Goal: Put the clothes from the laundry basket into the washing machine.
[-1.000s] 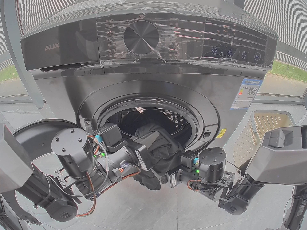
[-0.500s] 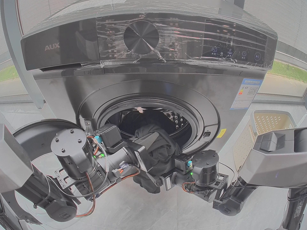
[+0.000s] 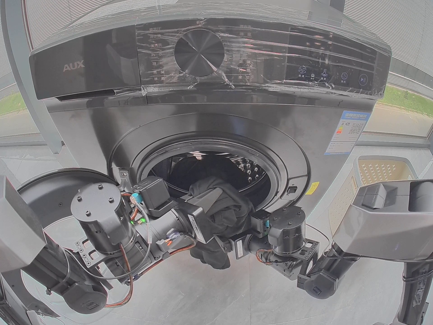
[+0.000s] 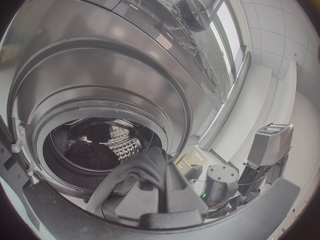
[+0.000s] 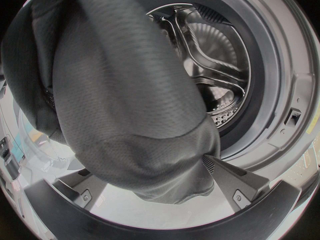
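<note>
Clothes: 1 dark garment (image 3: 228, 211) hangs at the washing machine's (image 3: 252, 127) door rim, its bulk outside the drum (image 3: 246, 165), which lies at 12 o'clock from it. Left tool (image 3: 215, 200) clamps its top. Right tool (image 3: 227, 245), jaws spread, sits beneath at 6 o'clock. The push should go forward, I judge.

The grey-shelled left arm (image 3: 100, 213) has a black cylindrical joint with screws ringed on its flat cap. Orange-brown cables (image 3: 128, 267) loop beneath it, and a white printed label (image 3: 195, 228) wraps the wrist. The matching grey-shelled right arm (image 3: 285, 227) shows a small green light (image 4: 202, 195). The right hand (image 5: 130, 169) has black wedge-shaped fingers (image 5: 233, 179) fixed with small screws.
</note>
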You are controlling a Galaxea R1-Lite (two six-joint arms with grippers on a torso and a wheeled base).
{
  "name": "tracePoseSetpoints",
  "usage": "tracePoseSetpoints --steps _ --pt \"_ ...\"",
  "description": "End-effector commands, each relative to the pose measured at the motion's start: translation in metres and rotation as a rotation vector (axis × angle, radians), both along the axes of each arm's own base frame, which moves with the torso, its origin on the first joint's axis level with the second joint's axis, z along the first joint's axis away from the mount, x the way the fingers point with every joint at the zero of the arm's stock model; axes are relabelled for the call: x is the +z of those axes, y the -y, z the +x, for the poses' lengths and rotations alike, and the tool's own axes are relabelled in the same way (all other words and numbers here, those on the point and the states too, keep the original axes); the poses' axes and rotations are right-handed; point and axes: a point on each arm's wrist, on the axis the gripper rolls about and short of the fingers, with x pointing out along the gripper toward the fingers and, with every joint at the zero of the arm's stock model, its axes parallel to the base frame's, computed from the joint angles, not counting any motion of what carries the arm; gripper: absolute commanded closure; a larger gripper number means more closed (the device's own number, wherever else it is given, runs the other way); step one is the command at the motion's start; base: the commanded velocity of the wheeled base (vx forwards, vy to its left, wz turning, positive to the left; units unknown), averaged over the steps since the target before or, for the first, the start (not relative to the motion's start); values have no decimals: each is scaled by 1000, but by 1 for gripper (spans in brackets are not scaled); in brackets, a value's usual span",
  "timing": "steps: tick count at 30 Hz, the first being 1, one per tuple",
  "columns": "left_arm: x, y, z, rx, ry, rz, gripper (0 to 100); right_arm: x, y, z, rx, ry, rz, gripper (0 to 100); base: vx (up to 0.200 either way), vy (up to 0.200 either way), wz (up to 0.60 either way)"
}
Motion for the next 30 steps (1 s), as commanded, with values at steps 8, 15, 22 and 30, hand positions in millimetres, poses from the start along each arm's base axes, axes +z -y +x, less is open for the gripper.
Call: tracePoseSetpoints --steps 8,15,22,30 --pt "0 -3 -1 11 -1 0 100 37 55 -10 -88 24 4 0 0 0 0" --pt "2 -3 -2 17 2 -3 100 35 58 -12 -91 16 -3 0 0 0 0" --pt "2 -3 -3 16 2 -3 100 37 56 -9 -94 24 3 0 0 0 0" --pt "2 -2 -4 8 3 -4 100 37 48 -3 -88 37 23 0 0 0 0"
